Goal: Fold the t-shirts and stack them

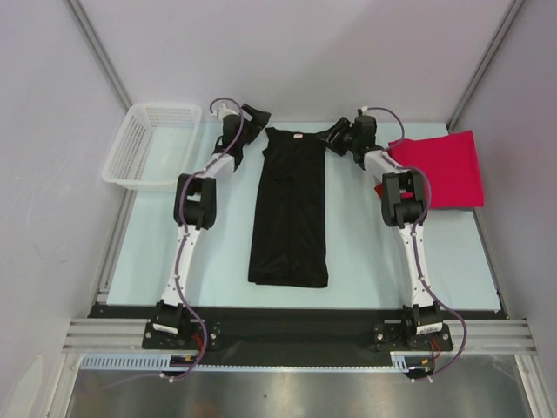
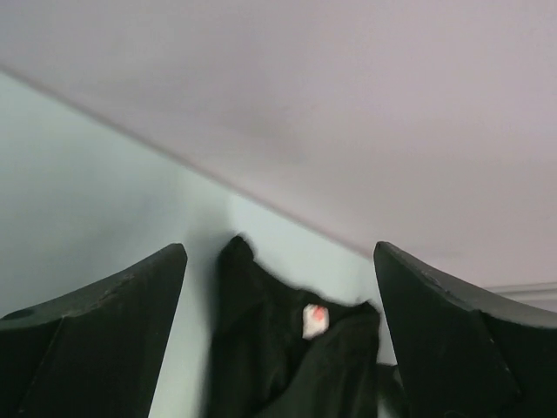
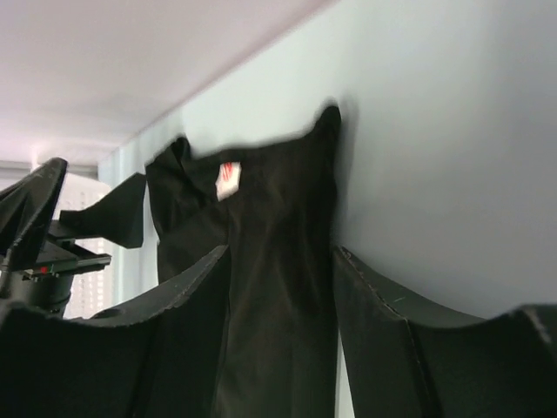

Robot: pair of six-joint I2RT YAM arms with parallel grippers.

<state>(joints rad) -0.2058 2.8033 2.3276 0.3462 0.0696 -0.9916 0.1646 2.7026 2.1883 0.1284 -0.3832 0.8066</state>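
A black t-shirt [image 1: 290, 209] lies on the table as a long narrow strip, collar at the far end. My left gripper [image 1: 255, 119] is at its far left corner, open and empty. In the left wrist view [image 2: 278, 252] the collar [image 2: 270, 348] with its white tag [image 2: 313, 320] shows between the spread fingers. My right gripper [image 1: 334, 137] is at the far right corner, open. In the right wrist view [image 3: 280, 254] the black cloth [image 3: 270, 200] runs between the parted fingers. A folded pile of red t-shirts [image 1: 444, 170] lies at the right.
A white mesh basket [image 1: 152, 144] stands at the far left. The enclosure's back wall [image 1: 305, 52] rises just behind both grippers. The left gripper [image 3: 35, 218] shows at the left of the right wrist view.
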